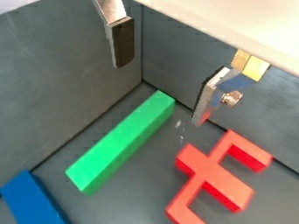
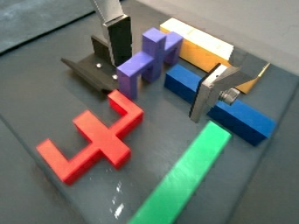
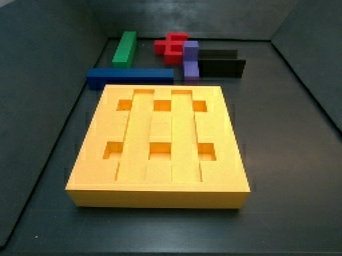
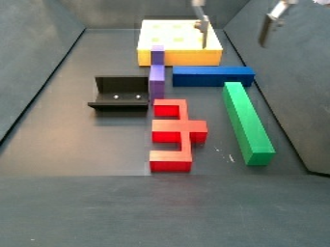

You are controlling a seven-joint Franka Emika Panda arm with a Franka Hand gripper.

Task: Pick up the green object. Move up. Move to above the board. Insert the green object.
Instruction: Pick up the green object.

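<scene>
On the dark table (image 4: 77,135) we see a red cross-shaped piece (image 4: 175,134) lying flat. Behind it a purple bar (image 4: 157,72) runs lengthwise, with the dark fixture (image 4: 120,95) just beside it. A long blue bar (image 4: 213,76) lies crosswise beyond the red piece, near the purple bar's end.

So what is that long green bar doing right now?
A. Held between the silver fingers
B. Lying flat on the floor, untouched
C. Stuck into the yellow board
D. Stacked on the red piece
B: the green object lies flat on the floor, with the open gripper up above it, holding nothing.
</scene>
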